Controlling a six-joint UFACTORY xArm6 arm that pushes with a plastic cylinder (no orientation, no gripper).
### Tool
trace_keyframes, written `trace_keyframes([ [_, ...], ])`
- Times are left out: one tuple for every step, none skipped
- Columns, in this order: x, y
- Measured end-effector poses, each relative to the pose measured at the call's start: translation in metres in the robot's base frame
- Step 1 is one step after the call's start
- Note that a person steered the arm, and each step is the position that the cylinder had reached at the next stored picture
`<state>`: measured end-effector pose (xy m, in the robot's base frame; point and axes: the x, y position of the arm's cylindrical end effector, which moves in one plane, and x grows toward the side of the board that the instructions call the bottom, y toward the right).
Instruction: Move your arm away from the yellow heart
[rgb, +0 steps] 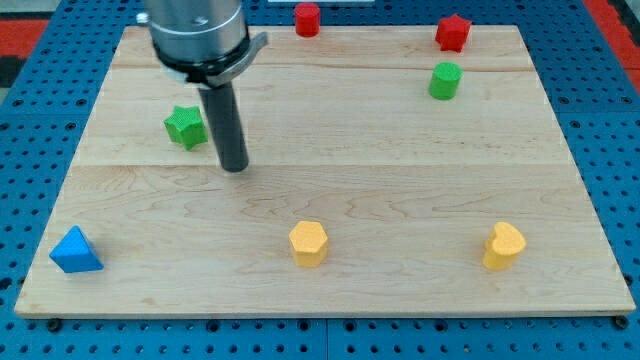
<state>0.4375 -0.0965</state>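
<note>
The yellow heart (504, 246) lies near the view's bottom right of the wooden board (400, 180). My tip (234, 168) rests on the board at the view's upper left, far to the left of the heart and above it. The tip is just right of and slightly below the green star (185, 127), apart from it. A yellow hexagon-like block (308, 243) lies below and to the right of the tip.
A red cylinder (307, 19) sits at the board's top edge and a red star (452, 32) at the top right. A green cylinder (445, 81) lies below the red star. A blue triangle (76, 250) sits at the bottom left corner.
</note>
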Motion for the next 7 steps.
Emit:
trace_keyframes([
  [-0.034, -0.041],
  [-0.06, -0.079],
  [-0.066, -0.063],
  [-0.082, -0.01],
  [-0.107, 0.043],
  [-0.126, 0.1],
  [-0.149, 0.149],
])
